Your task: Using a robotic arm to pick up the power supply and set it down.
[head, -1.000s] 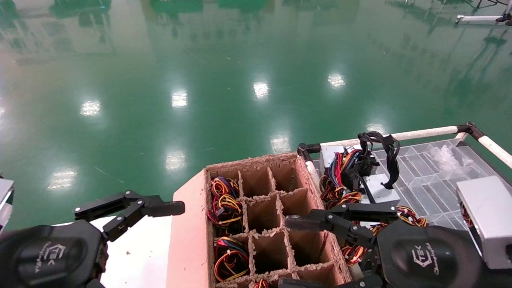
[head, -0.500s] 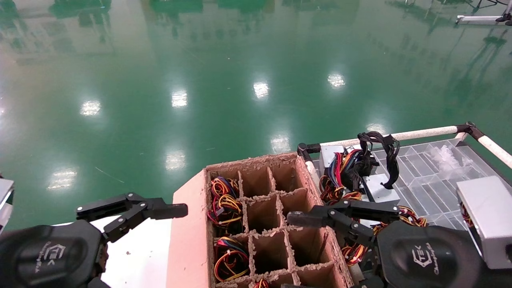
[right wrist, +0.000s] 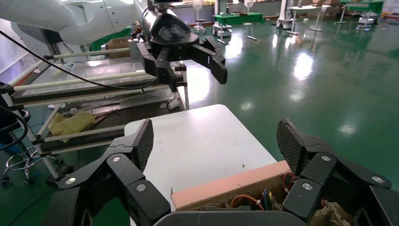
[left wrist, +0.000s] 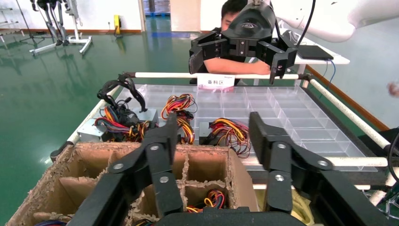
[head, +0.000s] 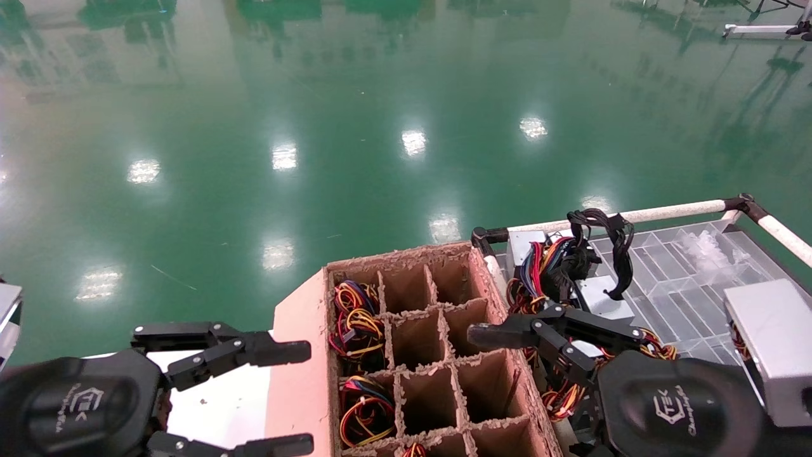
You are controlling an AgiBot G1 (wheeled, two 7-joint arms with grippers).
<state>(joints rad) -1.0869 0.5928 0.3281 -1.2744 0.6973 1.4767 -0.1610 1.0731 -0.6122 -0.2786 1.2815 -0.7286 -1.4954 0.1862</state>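
Note:
Several power supplies lie on the clear tray [head: 685, 279]. One silver-grey power supply [head: 771, 343] sits at the right edge. Another [head: 523, 244], with red, yellow and black wires, lies by the tray's far-left corner, beside a grey box with a black cable loop [head: 609, 238]. My right gripper [head: 472, 393] hovers open over the right side of the cardboard box [head: 412, 266], holding nothing [right wrist: 214, 141]. My left gripper [head: 306, 395] is closing and empty at the box's left flap [left wrist: 214, 136]. In the left wrist view a power supply [left wrist: 207, 129] lies just beyond the box.
The divided cardboard box [left wrist: 197, 150] holds coloured wire bundles [head: 361, 406] in its left cells; the other cells show brown walls. It stands on a white table [right wrist: 197, 136]. A white rail [head: 634, 214] frames the tray. A person [left wrist: 230, 9] sits behind the tray. Green floor lies beyond.
My left gripper has partly closed, and its lower finger has come into view. The right gripper's upper finger has shifted slightly right; its lower finger has left view.

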